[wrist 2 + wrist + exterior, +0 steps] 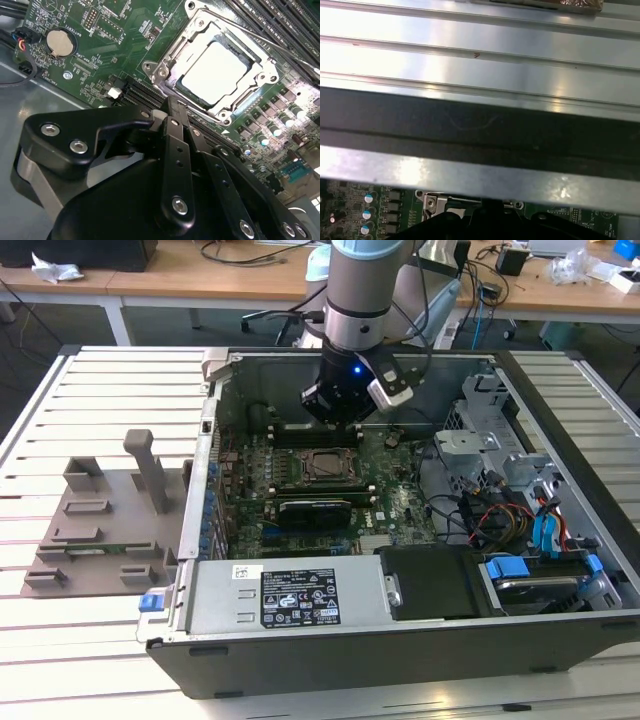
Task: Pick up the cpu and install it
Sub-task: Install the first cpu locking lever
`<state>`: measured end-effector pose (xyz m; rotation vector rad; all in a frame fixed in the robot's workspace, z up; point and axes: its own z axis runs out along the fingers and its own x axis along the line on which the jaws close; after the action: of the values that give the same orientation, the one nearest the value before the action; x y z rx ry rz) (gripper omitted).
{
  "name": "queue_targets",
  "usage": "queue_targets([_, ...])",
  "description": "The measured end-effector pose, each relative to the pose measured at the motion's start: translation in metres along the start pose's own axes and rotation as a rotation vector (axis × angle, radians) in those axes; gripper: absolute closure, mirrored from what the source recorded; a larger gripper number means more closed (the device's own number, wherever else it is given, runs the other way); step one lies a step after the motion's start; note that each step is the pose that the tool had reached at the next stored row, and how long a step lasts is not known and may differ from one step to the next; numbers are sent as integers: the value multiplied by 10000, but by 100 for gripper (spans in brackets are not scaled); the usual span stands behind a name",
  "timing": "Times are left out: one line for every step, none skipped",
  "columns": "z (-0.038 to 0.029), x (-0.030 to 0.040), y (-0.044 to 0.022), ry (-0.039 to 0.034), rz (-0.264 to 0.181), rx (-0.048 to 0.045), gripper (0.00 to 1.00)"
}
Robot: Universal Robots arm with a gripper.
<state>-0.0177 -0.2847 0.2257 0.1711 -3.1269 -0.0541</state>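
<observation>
My tool (172, 107) is hovering just above the motherboard, fingers pinched together and holding nothing — the cpu (216, 71) is already sitting in its socket frame (172, 50), apparently installed.

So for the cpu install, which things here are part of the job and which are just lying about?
Part of the job:
- cpu, seated flat in the socket frame on the motherboard
- hand, above the board beside the socket

Lying about:
- grey fixture on the slatted table, outside the case
- coin battery
- expansion card
- blue-tabbed drive bay
</observation>
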Motion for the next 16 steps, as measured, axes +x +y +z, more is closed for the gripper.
queue_targets([-1,0,-6,1,0,7,89])
queue_targets([-1,1,-14,1,0,14,89])
queue_targets([-2,2,-23,3,0,25,89])
queue_targets([-2,3,-31,4,0,34,89])
queue_targets([-3,4,-42,6,0,49,89])
queue_targets([-3,5,-51,7,1,61,89])
queue_targets([-4,6,-62,9,0,78,89])
queue_targets([-4,7,-71,10,0,95,89])
queue_targets([-5,9,-82,13,1,120,89])
queue_targets([-5,9,-87,14,1,134,89])
queue_targets([-7,10,-93,16,1,152,89])
queue_targets([-11,11,-100,21,3,188,89])
queue_targets([-16,11,-102,24,3,208,89])
queue_targets([-25,12,-103,26,3,222,89])
queue_targets([-45,11,-103,28,2,266,89])
queue_targets([-53,11,-103,32,4,328,89])
